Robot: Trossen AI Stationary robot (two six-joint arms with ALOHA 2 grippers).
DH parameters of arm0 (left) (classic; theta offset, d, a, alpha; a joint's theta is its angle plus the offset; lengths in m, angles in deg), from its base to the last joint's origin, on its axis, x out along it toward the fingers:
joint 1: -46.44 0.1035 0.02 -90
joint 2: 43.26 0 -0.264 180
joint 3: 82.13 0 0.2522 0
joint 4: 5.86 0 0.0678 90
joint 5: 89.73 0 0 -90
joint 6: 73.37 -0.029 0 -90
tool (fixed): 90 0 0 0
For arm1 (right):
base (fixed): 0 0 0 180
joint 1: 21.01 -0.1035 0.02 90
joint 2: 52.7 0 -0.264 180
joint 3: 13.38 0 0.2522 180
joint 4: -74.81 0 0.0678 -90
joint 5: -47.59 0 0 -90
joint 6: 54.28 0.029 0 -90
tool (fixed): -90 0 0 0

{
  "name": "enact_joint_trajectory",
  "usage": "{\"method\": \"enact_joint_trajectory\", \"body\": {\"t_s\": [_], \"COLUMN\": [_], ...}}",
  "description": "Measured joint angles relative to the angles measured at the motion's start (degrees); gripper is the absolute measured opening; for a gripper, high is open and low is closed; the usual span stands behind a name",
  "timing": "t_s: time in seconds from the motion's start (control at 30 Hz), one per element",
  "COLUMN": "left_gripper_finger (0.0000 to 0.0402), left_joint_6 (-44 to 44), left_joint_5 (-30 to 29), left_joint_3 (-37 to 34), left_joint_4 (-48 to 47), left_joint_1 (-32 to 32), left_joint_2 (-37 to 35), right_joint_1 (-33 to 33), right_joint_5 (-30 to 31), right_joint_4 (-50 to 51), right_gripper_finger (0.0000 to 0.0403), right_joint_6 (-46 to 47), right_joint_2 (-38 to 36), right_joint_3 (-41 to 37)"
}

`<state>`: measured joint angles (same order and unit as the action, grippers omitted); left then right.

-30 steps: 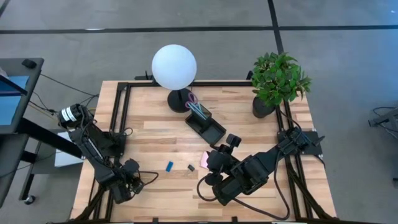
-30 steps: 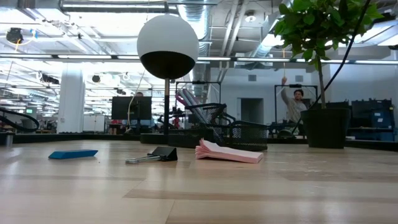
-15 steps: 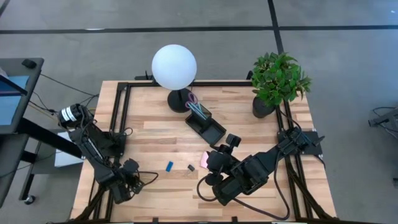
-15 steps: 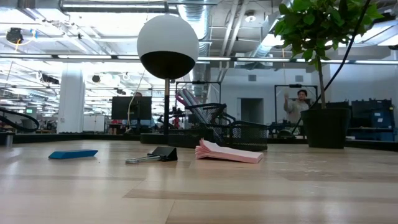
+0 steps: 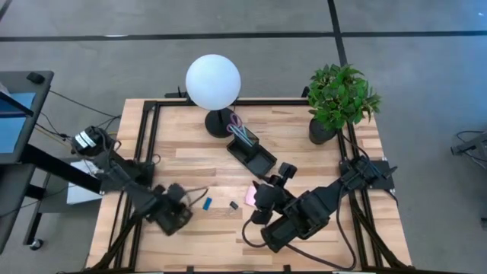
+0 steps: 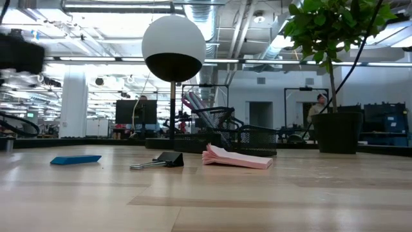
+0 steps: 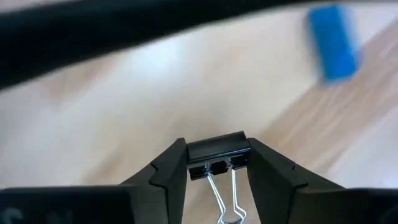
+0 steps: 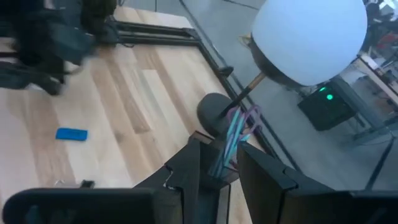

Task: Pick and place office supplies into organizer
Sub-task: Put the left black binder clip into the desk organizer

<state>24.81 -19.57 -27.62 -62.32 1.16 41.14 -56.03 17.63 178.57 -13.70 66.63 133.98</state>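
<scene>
Left wrist view: left pincer (image 7: 217, 163) clamps a black clip (image 7: 219, 154).

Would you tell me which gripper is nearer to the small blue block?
Left. The left gripper sits close beside the blue block; the right gripper is farther off on its other side, beyond the black clip.

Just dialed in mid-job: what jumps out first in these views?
The white globe lamp at the table's back edge dominates, with the leafy plant at the back right corner. Up close, the left gripper pinches a black binder clip; the right gripper waits near the pink sticky-note pad.
</scene>
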Motion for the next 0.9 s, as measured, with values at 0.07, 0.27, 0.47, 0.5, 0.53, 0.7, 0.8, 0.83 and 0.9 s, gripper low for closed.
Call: {"method": "enact_joint_trajectory", "body": {"t_s": [0.07, 0.27, 0.47, 0.5, 0.53, 0.7, 0.8, 0.83, 0.9], "left_gripper_finger": [0.0126, 0.0134, 0.0126, 0.0126, 0.0127, 0.0133, 0.0130, 0.0129, 0.0129], "left_joint_6": [-7.08, -31.44, -56.83, -60.04, -62.56, -73.26, -76.22, -76.97, -78.55], "left_joint_5": [-2.77, -10.32, -9.13, -8.50, -7.85, -4.19, -2.52, -2.48, -2.58], "left_joint_3": [1.59, 10.21, 15.70, 16.02, 16.14, 16.14, 16.14, 16.14, 16.14], "left_joint_4": [0.14, 0.67, 12.29, 14.97, 17.44, 27.66, 30.83, 31.48, 32.31], "left_joint_1": [4.63, 20.20, 34.68, 36.33, 37.87, 44.08, 47.13, 47.94, 49.27], "left_joint_2": [-0.02, -0.02, -0.02, -0.04, -0.04, 0.02, 0.05, 0.07, 0.07], "right_joint_1": [-0.80, -4.32, -10.88, -12.00, -13.13, -17.93, -20.25, -20.95, -22.01], "right_joint_5": [-0.23, -6.15, -6.00, -6.03, -6.02, -5.40, -2.47, -1.74, -1.36], "right_joint_4": [0.02, 0.02, 0.01, 0.01, 0.00, -0.27, -0.46, -0.47, -1.32], "right_gripper_finger": [0.0101, 0.0101, 0.0101, 0.0101, 0.0101, 0.0101, 0.0101, 0.0101, 0.0101], "right_joint_6": [0.04, 5.86, 14.64, 16.13, 17.64, 23.53, 27.52, 28.97, 32.08], "right_joint_2": [-0.04, -0.04, -0.04, -0.04, -0.04, -0.02, 0.02, 0.02, 0.01], "right_joint_3": [0.00, 0.00, 0.00, 0.00, 0.00, -0.78, -3.69, -4.75, -7.39]}}
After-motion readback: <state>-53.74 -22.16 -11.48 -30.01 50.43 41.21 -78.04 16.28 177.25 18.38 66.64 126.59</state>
